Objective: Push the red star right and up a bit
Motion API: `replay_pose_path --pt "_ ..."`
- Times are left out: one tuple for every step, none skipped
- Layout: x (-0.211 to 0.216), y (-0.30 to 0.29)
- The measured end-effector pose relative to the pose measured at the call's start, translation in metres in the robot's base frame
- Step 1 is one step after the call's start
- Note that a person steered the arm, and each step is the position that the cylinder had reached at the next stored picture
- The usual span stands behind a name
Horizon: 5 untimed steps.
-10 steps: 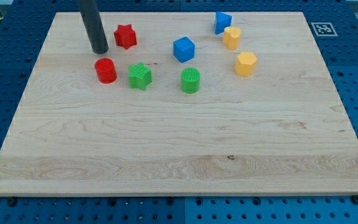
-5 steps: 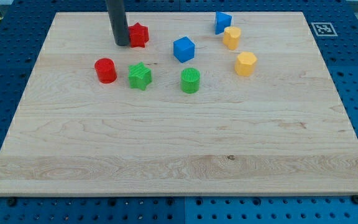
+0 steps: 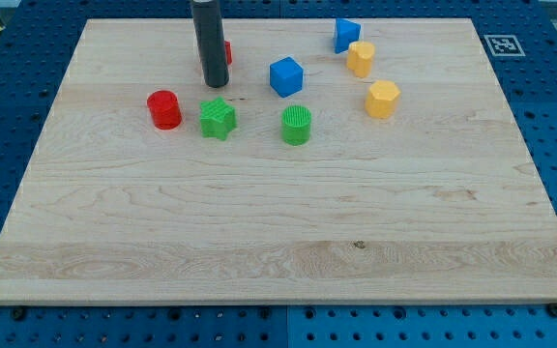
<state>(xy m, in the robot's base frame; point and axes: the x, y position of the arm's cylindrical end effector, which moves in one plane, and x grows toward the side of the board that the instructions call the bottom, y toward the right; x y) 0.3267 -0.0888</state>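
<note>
The red star [image 3: 226, 53] lies near the board's top, left of centre, and only a sliver of it shows to the right of the dark rod. My tip [image 3: 215, 82] rests on the board just below and in front of the star, hiding most of it. The tip stands above the green star [image 3: 218, 118] and left of the blue cube [image 3: 285, 75].
A red cylinder [image 3: 163, 109] lies left of the green star. A green cylinder [image 3: 297, 125] lies right of it. A blue block [image 3: 345, 34], a yellow heart [image 3: 361, 58] and a yellow hexagonal block [image 3: 382, 99] sit at the upper right. The wooden board [image 3: 278, 242] carries them all.
My rod has moved right, from left of the red star to in front of it. The star has shifted right a little. Other blocks have not moved.
</note>
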Motion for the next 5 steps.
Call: replay_pose_path --pt "-0.015 0.000" --pt "-0.028 0.000" --pt "-0.041 0.000" --pt "-0.041 0.000" --pt "-0.041 0.000"
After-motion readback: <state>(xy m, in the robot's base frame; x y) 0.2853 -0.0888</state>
